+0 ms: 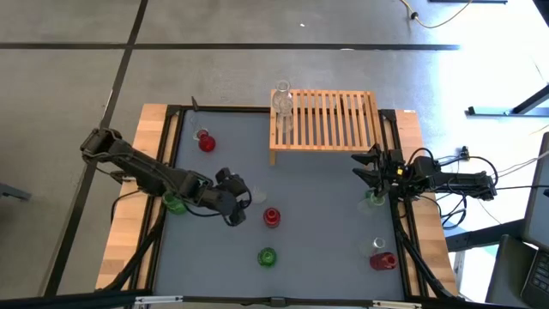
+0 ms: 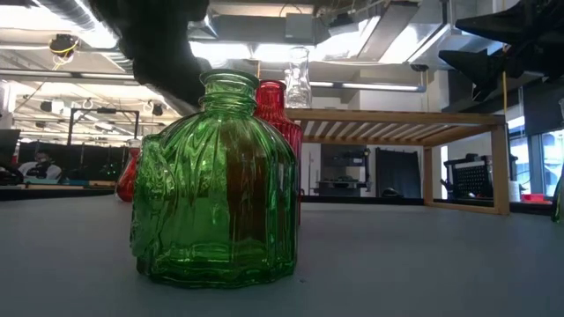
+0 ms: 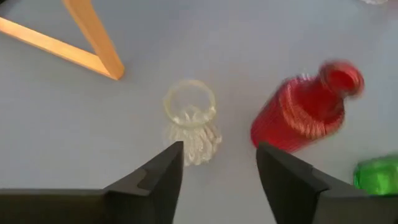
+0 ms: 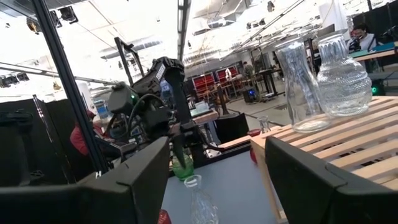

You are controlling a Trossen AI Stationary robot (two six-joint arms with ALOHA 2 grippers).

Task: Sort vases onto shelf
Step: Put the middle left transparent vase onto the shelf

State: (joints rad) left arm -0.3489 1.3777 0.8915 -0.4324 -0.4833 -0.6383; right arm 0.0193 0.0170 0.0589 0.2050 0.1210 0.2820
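Observation:
My left gripper is open above the grey table, slanting down. Just ahead of its fingertips a small clear vase stands upright on its base, apart from them. Beside that stands a red vase, and a green vase is nearer the front edge. Two clear vases stand on the left end of the slatted wooden shelf. My right gripper waits open at the table's right edge.
More vases stand around: a red one at the far left, a green one under my left arm, a red one and a clear one at the near right, and one below my right gripper. The table just right of its middle lies bare.

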